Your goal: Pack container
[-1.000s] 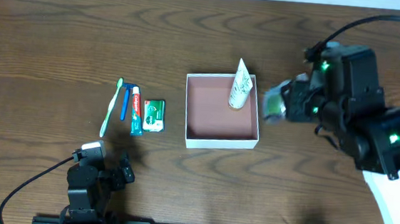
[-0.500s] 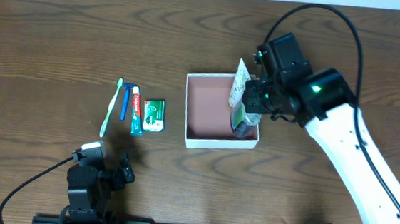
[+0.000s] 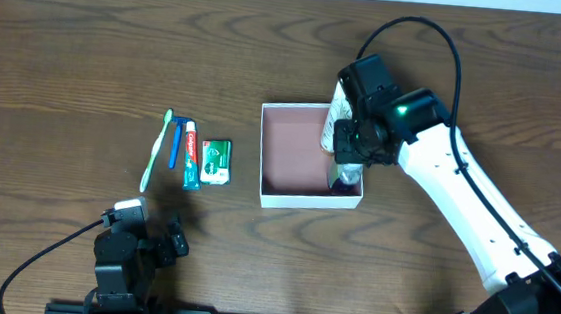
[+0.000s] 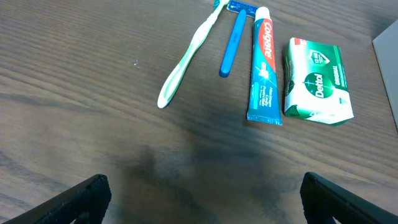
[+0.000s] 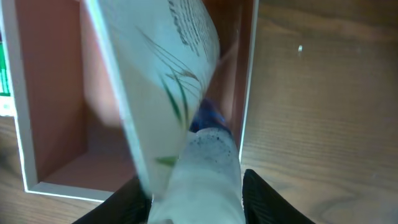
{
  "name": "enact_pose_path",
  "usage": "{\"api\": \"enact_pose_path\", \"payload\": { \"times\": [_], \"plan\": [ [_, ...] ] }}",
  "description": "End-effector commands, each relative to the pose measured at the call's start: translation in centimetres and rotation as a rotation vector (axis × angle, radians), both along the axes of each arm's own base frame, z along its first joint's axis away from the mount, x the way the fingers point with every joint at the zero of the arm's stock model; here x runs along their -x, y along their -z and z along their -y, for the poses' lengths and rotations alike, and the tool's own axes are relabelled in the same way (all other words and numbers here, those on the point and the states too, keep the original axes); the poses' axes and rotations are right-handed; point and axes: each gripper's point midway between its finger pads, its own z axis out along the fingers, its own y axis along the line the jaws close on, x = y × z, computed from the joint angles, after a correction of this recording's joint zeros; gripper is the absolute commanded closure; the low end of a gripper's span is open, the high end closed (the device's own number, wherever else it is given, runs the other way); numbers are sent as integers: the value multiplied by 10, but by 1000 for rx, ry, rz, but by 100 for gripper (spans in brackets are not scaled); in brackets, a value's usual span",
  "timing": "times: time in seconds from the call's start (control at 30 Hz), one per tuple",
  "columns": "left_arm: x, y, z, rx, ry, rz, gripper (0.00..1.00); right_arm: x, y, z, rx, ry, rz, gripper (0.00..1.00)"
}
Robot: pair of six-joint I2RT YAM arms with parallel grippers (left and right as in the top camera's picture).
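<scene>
I am now dipping my right gripper [image 5: 196, 196], fingers [image 5: 256, 193] squeezing a small bottle [image 5: 208, 165], into the container [image 3: 307, 201] in the middle of the table [image 3: 87, 62] instead of hanging beside it, so another thing is getting packed, while my left gripper [image 4: 202, 199] is sitting wide open, empty.

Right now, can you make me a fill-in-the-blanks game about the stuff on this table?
1. The razor between the toothbrush and the toothpaste is ____.
2. The soap packet lies to the ____ of the box.
3. The right fingers grip a small bottle over the ____.
4. The left fingers are wide ____, holding nothing.
Missing words: blue, left, box, open.
</scene>
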Motion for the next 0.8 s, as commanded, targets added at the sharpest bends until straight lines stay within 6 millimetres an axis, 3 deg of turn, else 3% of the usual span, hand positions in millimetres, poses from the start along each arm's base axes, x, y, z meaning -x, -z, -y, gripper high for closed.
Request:
{"api": "enact_pose_path", "payload": {
  "times": [0.0,0.17,0.27,0.37,0.47,0.6,0.77],
  "plan": [
    [1,6,-1,-9,4,-13,2,2,2,0,6,5,10,42],
    [1,6,-1,-9,4,-13,2,-2,-8,-1,-12,6,49,28],
    [1,6,-1,-9,4,-13,2,-8,-29,4,-25,15,117,22],
    [1,6,-1,-9,4,-13,2,-15,-59,21,-19,61,222,16],
    [1,6,-1,-9,4,-13,2,-22,-93,48,-28,138,339,6],
    [1,6,-3,-25,-1,-15,2,-28,-135,103,-92,342,463,1],
    [-1,0,-17,-98,-48,3,2,-24,-157,172,-145,554,515,1]
  ]
}}
